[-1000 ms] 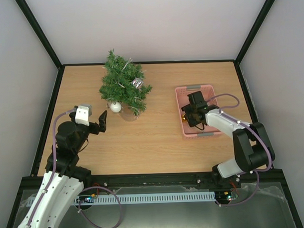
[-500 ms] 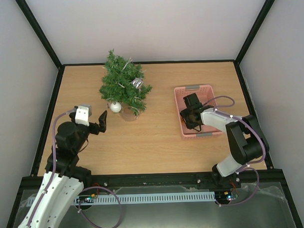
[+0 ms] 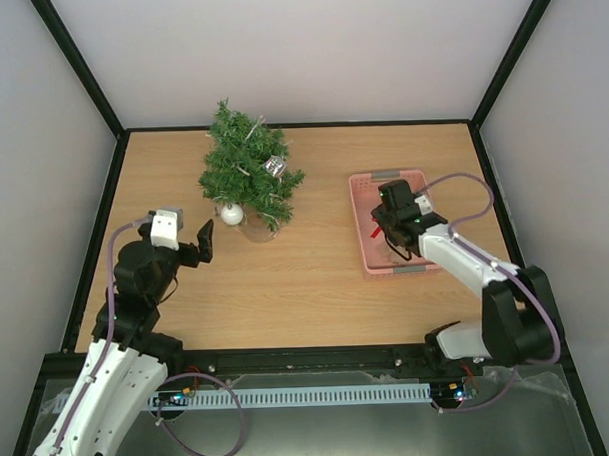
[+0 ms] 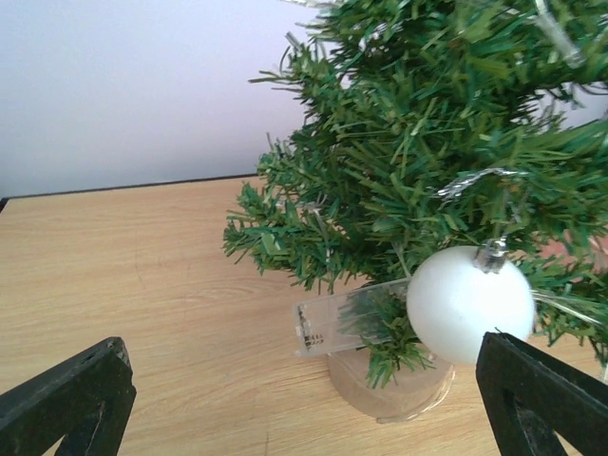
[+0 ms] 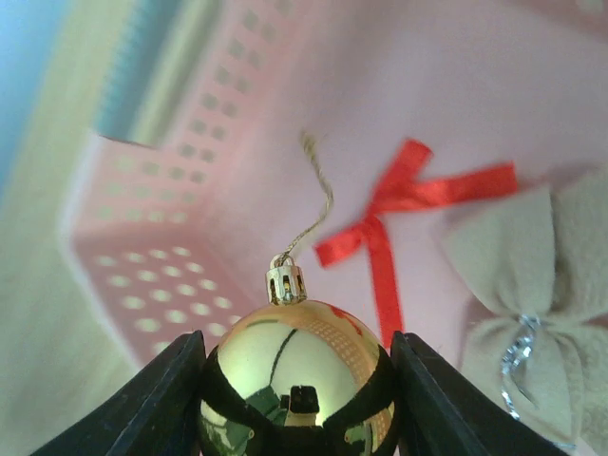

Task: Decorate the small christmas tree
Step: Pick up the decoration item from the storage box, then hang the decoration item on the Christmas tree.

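Note:
The small christmas tree [image 3: 248, 175] stands at the back left of the table with a white bauble [image 3: 231, 214] and a silver ornament [image 3: 274, 166] hanging on it. My left gripper [image 3: 200, 247] is open, just left of the tree's base. In the left wrist view the tree [image 4: 427, 123], the white bauble [image 4: 470, 304] and a clear battery box [image 4: 347, 318] fill the right side, ahead of my left gripper [image 4: 302, 380]. My right gripper [image 3: 387, 228] is over the pink basket [image 3: 357, 201], and in the right wrist view it [image 5: 296, 380] is shut on a gold bauble [image 5: 296, 366].
Inside the basket [image 5: 171, 237] lie a red ribbon bow [image 5: 399, 204] and a beige bow [image 5: 532, 275]. The tree's pale base [image 4: 389, 385] rests on the wooden table. Black frame posts and pale walls close in the table on three sides.
My right gripper's jaws have closed in the basket, and its arm has swung outward to the right. The left arm has not moved.

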